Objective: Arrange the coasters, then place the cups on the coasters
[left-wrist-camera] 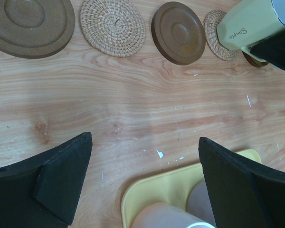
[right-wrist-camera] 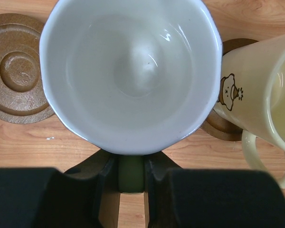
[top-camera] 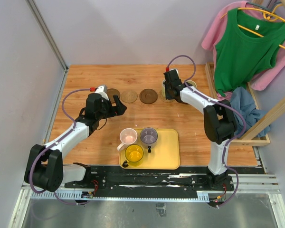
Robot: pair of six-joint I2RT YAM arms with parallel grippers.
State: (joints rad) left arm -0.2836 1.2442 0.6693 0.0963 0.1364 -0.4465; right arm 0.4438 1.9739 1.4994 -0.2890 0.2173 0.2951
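1. The wooden table (top-camera: 147, 116) carried five coasters in a row along its far side, and we judged the arranging still under way.
2. The yellow tray (top-camera: 168, 156), near the arm bases, held the pink mug (top-camera: 128, 136), the purple-grey mug (top-camera: 148, 136) and the yellow mug (top-camera: 134, 153).
3. The left gripper (left-wrist-camera: 145, 138) hung wide open and empty between the coaster row and the tray.
4. The right gripper (right-wrist-camera: 130, 164) was pinched narrow on the handle of the pale green mug (right-wrist-camera: 130, 71), over a woven coaster (left-wrist-camera: 214, 33). We could not tell whether its base was resting there.
5. The cream mug (right-wrist-camera: 256, 90) stood just beside it on the end dark brown coaster (right-wrist-camera: 218, 129).
6. We judged the second cup's placement to be in hand. The next move called for settling it centred, releasing the handle and backing off without nudging the cream mug.
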